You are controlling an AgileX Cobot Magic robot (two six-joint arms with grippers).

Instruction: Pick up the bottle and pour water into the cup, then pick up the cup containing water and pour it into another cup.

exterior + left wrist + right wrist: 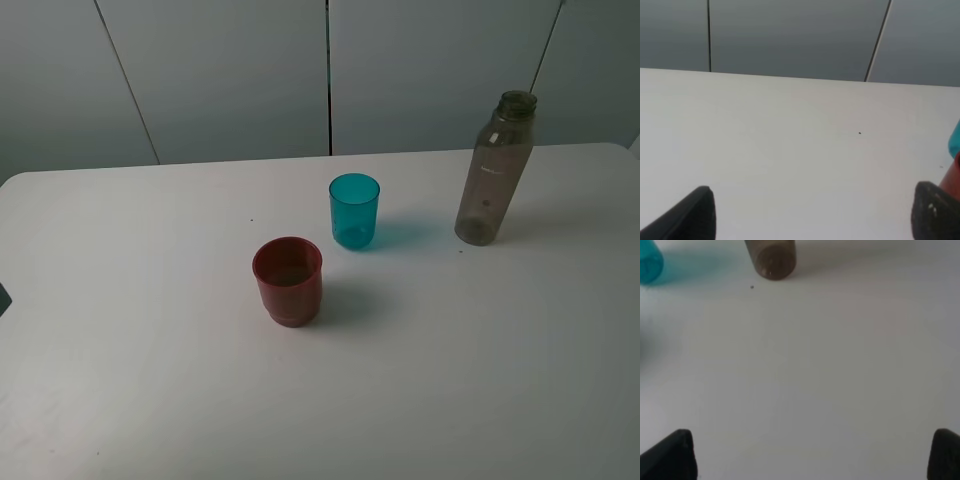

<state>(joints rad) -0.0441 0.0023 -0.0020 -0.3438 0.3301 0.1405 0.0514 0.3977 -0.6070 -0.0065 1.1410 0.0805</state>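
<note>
On the white table (150,380), the left gripper (812,215) has its 2 fingers (695,215) spread wide, holding nothing. Past its right finger stand another cup (288,281), red, and the cup (354,211), teal, both upright. The right gripper (812,457) is also spread wide and holds nothing; the bottle (493,168) stands upright well ahead of its fingers (672,457), toward the left one.

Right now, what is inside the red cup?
The red cup stands upright and open on the white table. The high view looks into it: a dull reddish bottom shows, with no object inside. Whether it holds water cannot be told from these pictures.
</note>
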